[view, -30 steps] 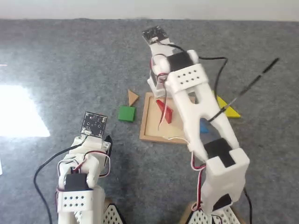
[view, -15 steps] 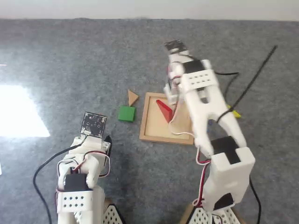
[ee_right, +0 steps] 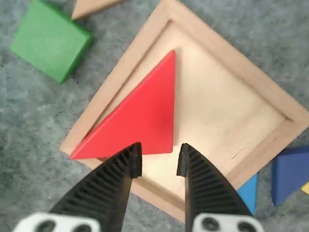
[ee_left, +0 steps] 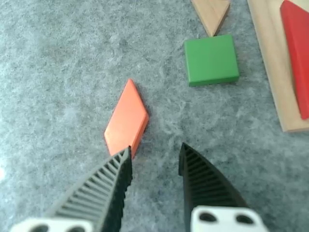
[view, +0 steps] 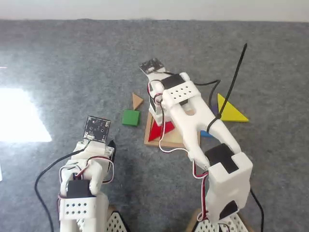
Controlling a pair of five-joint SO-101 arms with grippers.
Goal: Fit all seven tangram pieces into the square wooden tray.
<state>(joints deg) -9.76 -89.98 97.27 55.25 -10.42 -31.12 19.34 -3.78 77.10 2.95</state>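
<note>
Your right arm has swung back over the tray (ee_right: 231, 63), and the red triangle (ee_right: 140, 123) now lies in it with one tip up on the rim. The right gripper (ee_right: 158, 159) hangs with jaws apart, empty, just above the triangle's edge.

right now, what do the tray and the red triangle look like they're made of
The tray looks like bare pale wood, matte, with faint grain. The red triangle is probably painted wood, smooth and even; the coat hides any grain, so plastic is possible.
</note>
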